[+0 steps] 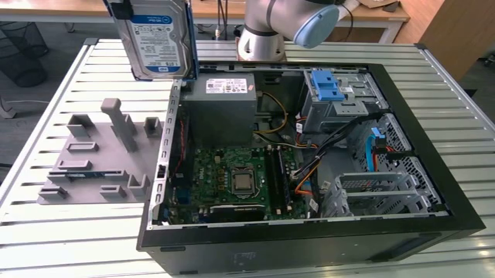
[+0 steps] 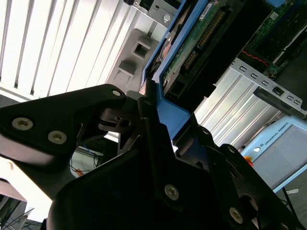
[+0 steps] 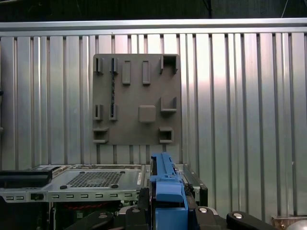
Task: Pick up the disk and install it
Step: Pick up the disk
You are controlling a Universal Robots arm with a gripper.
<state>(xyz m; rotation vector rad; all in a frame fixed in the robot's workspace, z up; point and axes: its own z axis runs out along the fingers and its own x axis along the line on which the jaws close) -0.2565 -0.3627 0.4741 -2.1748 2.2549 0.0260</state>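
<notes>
Hanging upright in the air above the case's corner on the exterior view's left, the disk [image 1: 159, 40] is clamped by its blue frame between the closed fingers of the gripper [image 2: 149, 101]. Below it, the open computer case [image 1: 294, 246] holds a grey power supply [image 1: 220, 107], a green circuit board [image 1: 232, 179], loose cables [image 1: 332, 145] and a metal drive cage [image 1: 379, 191]. Beside the case, a grey slotted tray [image 1: 85, 168] lies on the slatted table [image 1: 46, 243].

Bright, even light; mild glare.
</notes>
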